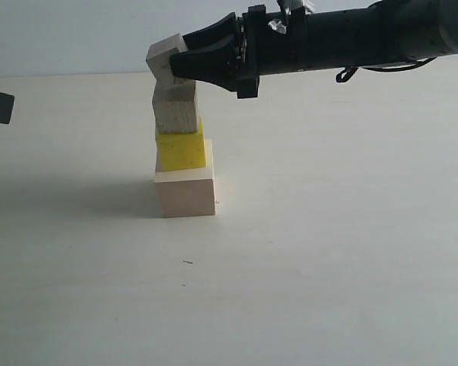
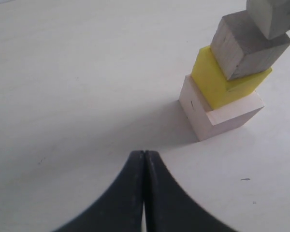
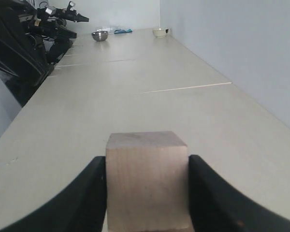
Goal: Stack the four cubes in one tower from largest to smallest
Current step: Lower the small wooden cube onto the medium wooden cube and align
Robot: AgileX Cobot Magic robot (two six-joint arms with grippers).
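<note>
Left gripper (image 2: 144,159): fingers pressed together, empty, over table (image 1: 328,267). Beyond it: large pale cube (image 1: 185,194) on table, yellow cube (image 1: 182,151) on that, medium wooden cube (image 1: 175,110) above. Right gripper (image 1: 185,61) clamps small cube (image 1: 162,59), tilted, at top of stack.

no readable text, labels or numbers

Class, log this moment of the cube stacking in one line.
right gripper: holds small wooden cube, tilted, over medium wooden cube | below: yellow cube on large pale cube | left gripper: shut, empty
</note>
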